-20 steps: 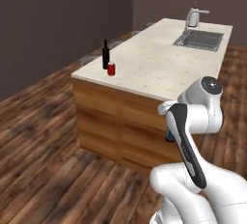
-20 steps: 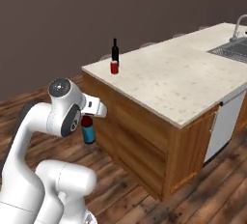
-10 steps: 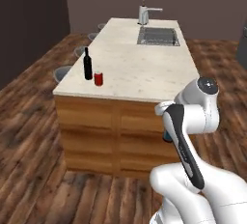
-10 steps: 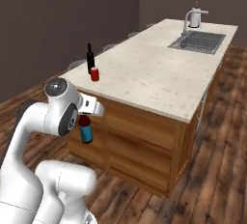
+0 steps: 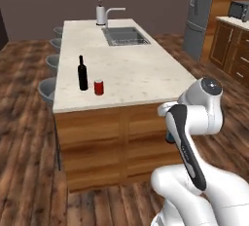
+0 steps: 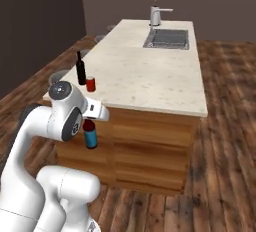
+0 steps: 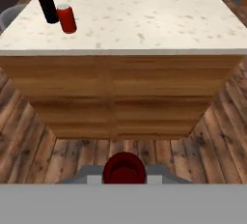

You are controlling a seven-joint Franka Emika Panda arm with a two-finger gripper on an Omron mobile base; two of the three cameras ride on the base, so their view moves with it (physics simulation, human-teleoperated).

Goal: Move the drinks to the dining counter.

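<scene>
In the left base view, the wine bottle [image 5: 82,73] and the red can [image 5: 98,87] were recorded standing just beside each other on the dining counter [image 5: 141,74], near its edge at 9 o'clock of the top, with the sink [image 5: 125,36] and faucet [image 5: 103,14] toward 12 o'clock. Two of three drinks were therefore judged delivered.

In the right base view, the gripper [image 6: 90,126] was found pinched on the short dark-red bottle with blue label [image 6: 90,136], which was carried upright below counter height, in front of the wooden cabinet front [image 6: 145,151].

In the hand view, the held bottle's red cap [image 7: 124,168] was seen at 6 o'clock, with the bottle and can at 11 o'clock on the top. Raising and setting down the third drink was judged outstanding.
</scene>
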